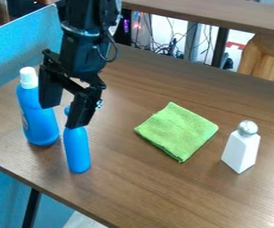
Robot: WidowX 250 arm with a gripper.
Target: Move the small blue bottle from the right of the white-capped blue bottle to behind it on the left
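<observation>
Brown wood-grain tabletop [157,196] spreads beneath the black gripper [64,115], whose fingers are apart over the small blue bottle [77,150]; one finger hides part of its neck, and whether they touch I cannot tell. Just left of it stands a larger blue bottle [39,116] with a white cap [28,77], while a green cloth [178,131] lies flat, left of an upright white shaker [241,150] with a silver top.

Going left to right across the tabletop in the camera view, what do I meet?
Larger blue bottle with a white cap → slim blue bottle → folded green cloth → white shaker with a rounded silver top.
</observation>
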